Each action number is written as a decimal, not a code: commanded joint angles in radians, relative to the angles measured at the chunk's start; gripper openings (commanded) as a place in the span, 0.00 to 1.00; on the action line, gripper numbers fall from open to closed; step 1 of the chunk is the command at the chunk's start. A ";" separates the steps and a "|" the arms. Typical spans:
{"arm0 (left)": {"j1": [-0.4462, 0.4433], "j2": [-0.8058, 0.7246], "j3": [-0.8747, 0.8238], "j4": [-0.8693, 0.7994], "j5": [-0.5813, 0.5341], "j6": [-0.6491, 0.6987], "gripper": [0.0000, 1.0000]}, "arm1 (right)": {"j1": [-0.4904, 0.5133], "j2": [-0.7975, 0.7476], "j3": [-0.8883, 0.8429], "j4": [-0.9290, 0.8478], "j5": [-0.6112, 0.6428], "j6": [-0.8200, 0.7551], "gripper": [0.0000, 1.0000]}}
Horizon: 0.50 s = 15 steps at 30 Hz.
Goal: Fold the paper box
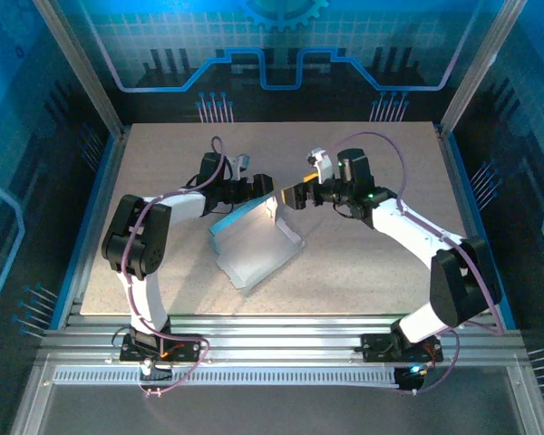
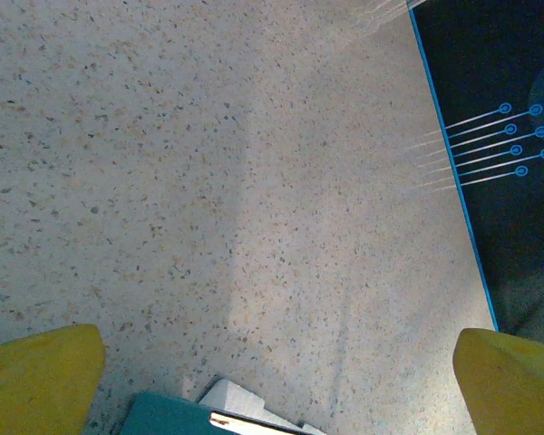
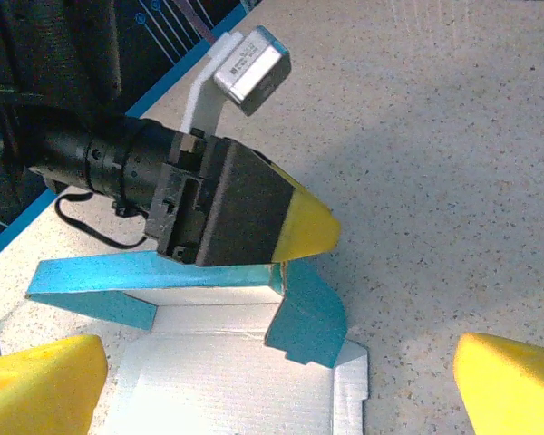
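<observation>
The table (image 1: 372, 263) carried the paper box (image 1: 254, 246) at its middle, half-formed, pale inside up. At the box's far edge the left gripper (image 1: 263, 187) stood wide apart, clasping nothing. Just beyond the box's far right corner the right gripper (image 3: 276, 385) gaped too, empty. The thin card was likely light and springy (easily creased), so I judged the raised blue flap (image 3: 310, 317) best pinched near its fold.

Robotics lab test cell, enclosed by aluminium frame posts (image 1: 80, 72) and wall panels (image 1: 344, 36) printed with blue circuit graphics, speckled tabletop (image 1: 363, 272), two cabled robot arms (image 1: 136, 240) bolted to slotted base rails (image 1: 281, 337) at the near edge.
</observation>
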 commanded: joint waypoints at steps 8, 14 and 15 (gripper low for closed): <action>-0.004 0.016 0.009 -0.057 -0.002 0.042 0.99 | -0.055 0.099 -0.052 0.161 -0.044 -0.094 0.86; -0.004 0.015 0.025 -0.099 -0.016 0.062 0.99 | -0.039 0.177 -0.022 0.147 -0.071 -0.146 0.77; -0.004 0.014 0.026 -0.104 -0.019 0.065 0.99 | -0.032 0.187 -0.018 0.146 -0.068 -0.153 0.76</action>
